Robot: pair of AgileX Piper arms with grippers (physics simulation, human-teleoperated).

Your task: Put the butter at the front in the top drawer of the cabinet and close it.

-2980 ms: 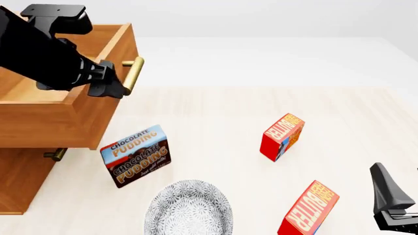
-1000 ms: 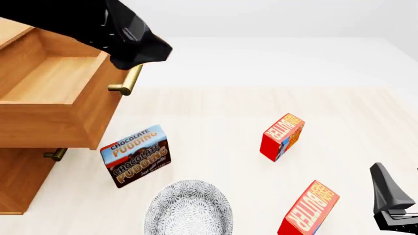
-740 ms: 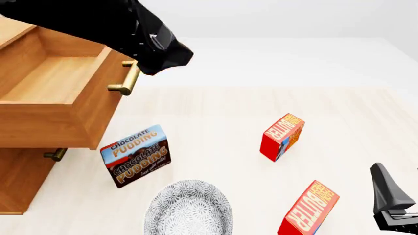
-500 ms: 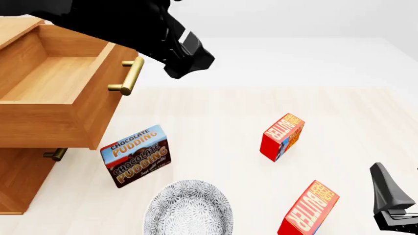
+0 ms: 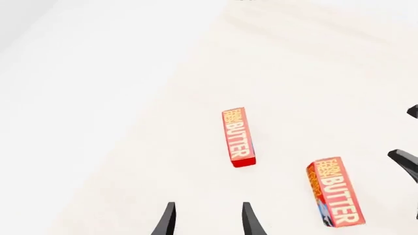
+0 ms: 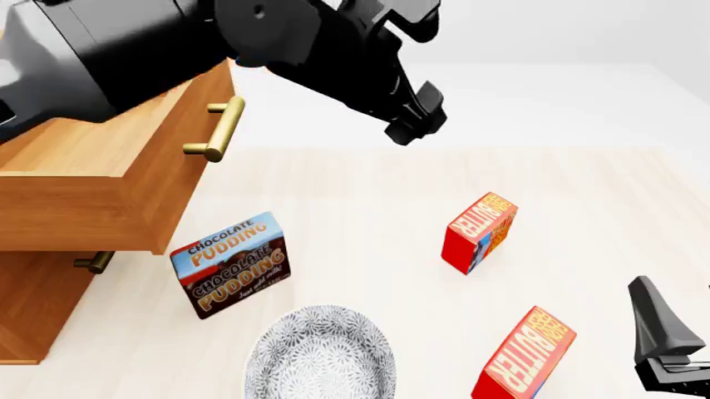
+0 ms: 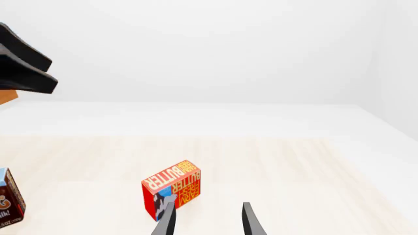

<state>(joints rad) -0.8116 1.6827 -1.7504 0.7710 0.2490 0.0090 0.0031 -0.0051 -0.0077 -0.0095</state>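
Note:
The butter at the front (image 6: pixel 524 356) stands tilted near the table's front edge, close to the left of my right gripper (image 6: pixel 666 353); it also shows in the left wrist view as the butter (image 5: pixel 333 191). Its twin carton (image 6: pixel 480 233) stands farther back, seen too as the twin (image 5: pixel 238 137) and the twin (image 7: pixel 171 190). The cabinet (image 6: pixel 33 307) is at the left with its top drawer (image 6: pixel 122 199) pulled out, brass handle (image 6: pixel 216 129) free. My left gripper (image 6: pixel 411 125) hangs open in the air right of the handle, holding nothing. The right gripper (image 7: pixel 207 223) is open and empty.
A Chocolate Pudding box (image 6: pixel 229 264) stands in front of the cabinet. A patterned grey bowl (image 6: pixel 319 353) sits at the front edge between the pudding box and the front butter. The lower drawer's handle (image 6: pixel 95 263) shows under the open drawer.
My left arm has left the drawer handle and swung up and to the right, out over the table. The drawer stays open. The right gripper and the cartons have not moved.

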